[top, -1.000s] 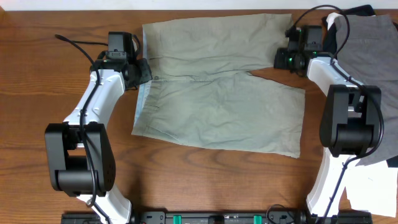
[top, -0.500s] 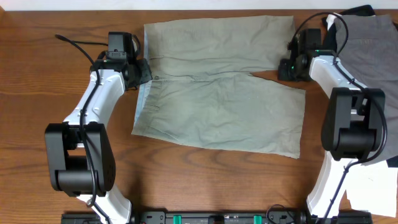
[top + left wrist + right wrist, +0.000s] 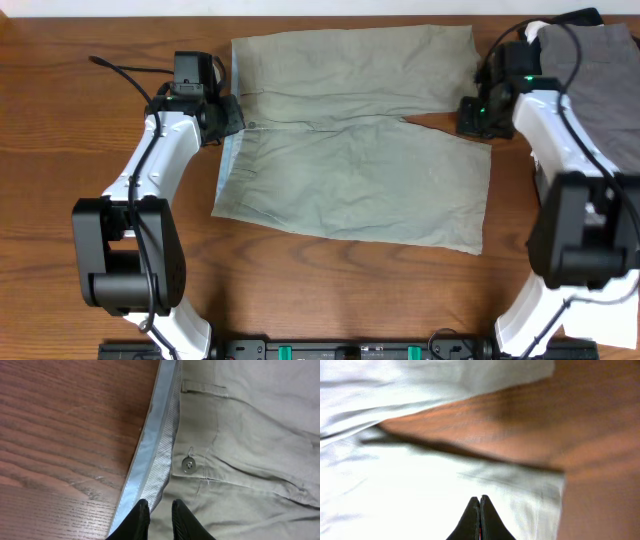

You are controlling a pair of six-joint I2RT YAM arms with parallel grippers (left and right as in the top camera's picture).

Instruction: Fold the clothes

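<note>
Right gripper had shifted from the hem of the far leg toward 4 o'clock, and now sat at the notch where the two legs split. Left arm had not moved. Shorts' far leg hem had slid slightly toward 3 o'clock.

Overhead, left to right: the wood table was bare at 9 o'clock. The left gripper sat at about 10 o'clock, above the waistband edge of the khaki shorts. The shorts lay flat and spread at centre, waistband toward 9 o'clock, both legs pointing toward 3 o'clock, the near leg longer in frame. The right gripper was at 2 o'clock, just beside the leg hems. A grey garment lay at 2–3 o'clock, partly under the right arm, with a white piece and a black piece at its far edge.

Left wrist view: table at 9 o'clock, then the pale blue waistband lining running diagonally, then khaki shorts with a button and a belt loop. The left gripper was at 6 o'clock, jaws narrow and open above the lining edge, holding nothing.

Right wrist view was blurred and overexposed: shorts pale from 9 to 6 o'clock, table showing from centre to 3 o'clock. The right gripper was at 6 o'clock, fingers pressed together with nothing between them, above the leg fabric. Could not tell whether they touched it.
</note>
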